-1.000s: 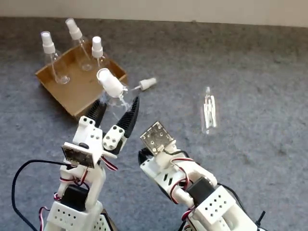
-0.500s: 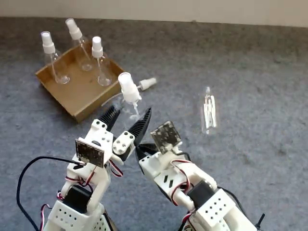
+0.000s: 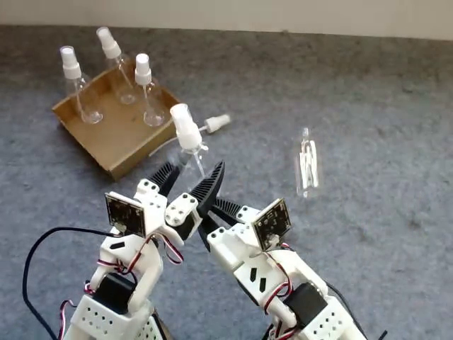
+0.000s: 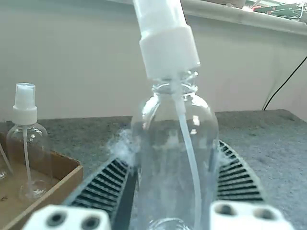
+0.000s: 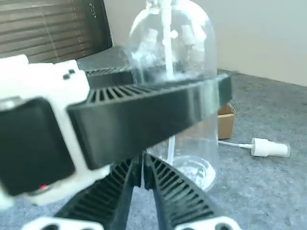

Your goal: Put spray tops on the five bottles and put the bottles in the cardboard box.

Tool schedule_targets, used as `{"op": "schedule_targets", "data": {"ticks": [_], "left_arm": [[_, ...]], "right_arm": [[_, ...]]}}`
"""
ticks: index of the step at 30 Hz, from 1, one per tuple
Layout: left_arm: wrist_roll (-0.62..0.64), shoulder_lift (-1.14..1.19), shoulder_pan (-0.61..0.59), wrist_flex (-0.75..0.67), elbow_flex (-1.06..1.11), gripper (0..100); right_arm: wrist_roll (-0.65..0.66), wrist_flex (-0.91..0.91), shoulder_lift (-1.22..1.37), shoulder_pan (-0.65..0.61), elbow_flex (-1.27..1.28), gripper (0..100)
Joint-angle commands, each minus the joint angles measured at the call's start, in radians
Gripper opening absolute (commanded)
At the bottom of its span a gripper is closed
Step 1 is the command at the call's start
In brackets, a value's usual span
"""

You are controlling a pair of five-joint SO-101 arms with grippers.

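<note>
My left gripper [image 3: 197, 166] is shut on a clear bottle [image 3: 185, 157] held upright just off the cardboard box's [image 3: 117, 131] near corner. A white spray top [image 4: 165, 38] sits on the bottle's neck with the threads still showing below it. My right gripper [image 3: 218, 207] is shut on nothing, its tips [image 5: 143, 165] low beside the held bottle [image 5: 172, 72] and under the left finger [image 5: 144, 115]. Three capped bottles [image 3: 145, 88] stand in the box. A bare bottle [image 3: 306, 163] lies on the carpet to the right, and a loose spray top [image 3: 216, 122] lies beside the box.
Everything rests on grey carpet [image 3: 368, 92]. A pale wall runs along the far edge. A black cable [image 3: 42, 248] loops at the left arm's base. Both arms crowd the near middle, almost touching.
The left gripper carried its bottle to the right, away from the box, and stood it upright. The right arm turned its wrist and moved in close under the bottle.
</note>
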Motion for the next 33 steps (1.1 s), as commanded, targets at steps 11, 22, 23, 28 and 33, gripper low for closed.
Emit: {"op": "schedule_targets", "data": {"ticks": [11,22,23,28,33], "left_arm": [[0.015,-0.018,0.091,0.121,-0.056,8],[0.012,-0.019,0.091,0.325,-0.165,8],[0.012,-0.019,0.09,0.336,-0.177,8],[0.012,-0.019,0.091,0.423,-0.225,8],[0.011,-0.019,0.087,0.476,-0.255,8]], "right_arm": [[0.015,-0.024,-0.01,0.082,0.166,0.5],[0.015,0.012,-0.01,0.093,0.166,0.5],[0.015,0.013,-0.01,0.093,0.166,0.5],[0.015,0.013,-0.01,0.093,0.166,0.5],[0.015,0.013,-0.01,0.093,0.166,0.5]]}}
